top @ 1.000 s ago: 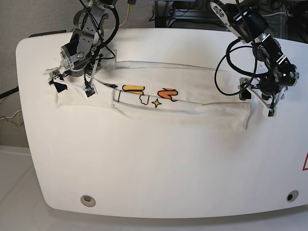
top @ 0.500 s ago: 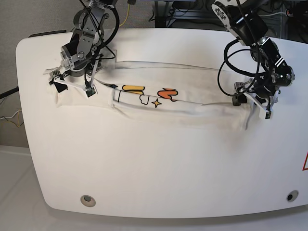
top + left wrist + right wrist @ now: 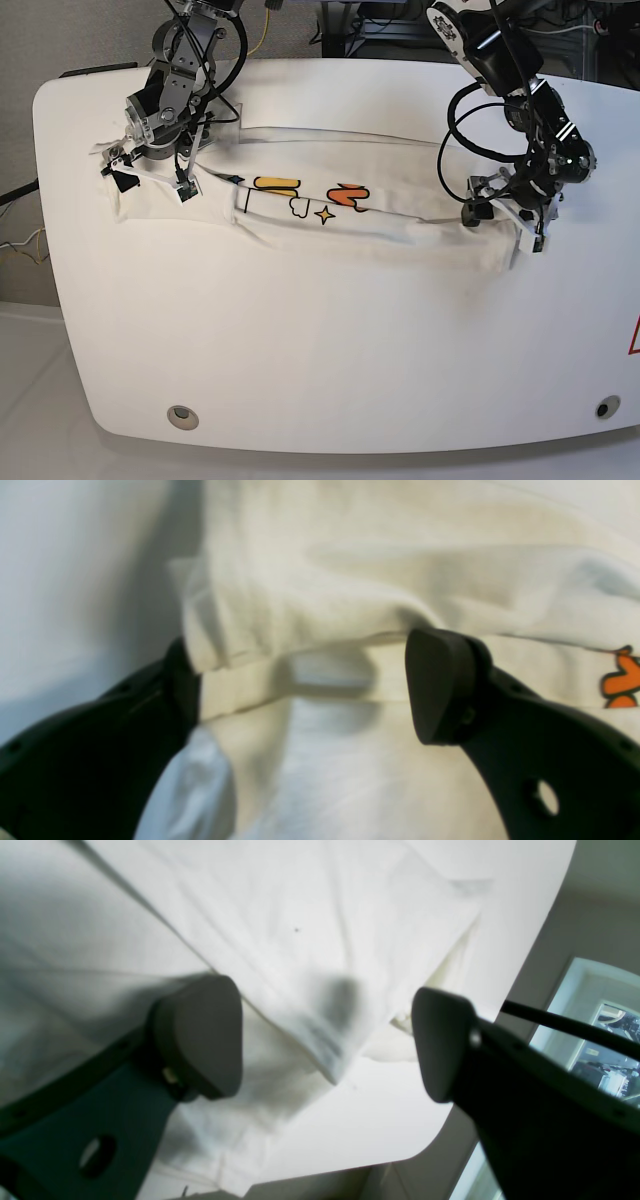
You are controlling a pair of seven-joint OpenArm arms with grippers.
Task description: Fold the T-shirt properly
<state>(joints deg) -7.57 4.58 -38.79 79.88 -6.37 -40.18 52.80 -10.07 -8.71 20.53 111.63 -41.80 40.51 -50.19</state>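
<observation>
T-shirt (image 3: 330, 215) folded into a long band across the bench (image 3: 330, 350); left gripper (image 3: 503, 222) and right gripper (image 3: 150, 170) straddle opposite ends, jaws wide, nothing pinched.

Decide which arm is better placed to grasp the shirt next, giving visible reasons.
Left, probably. The left gripper is open and straddles a hem fold of the T-shirt; the right gripper, also open, hangs above flat cloth.

Bright, even overhead light; soft shadows; both wrist views blurred, near-field out of focus.
</observation>
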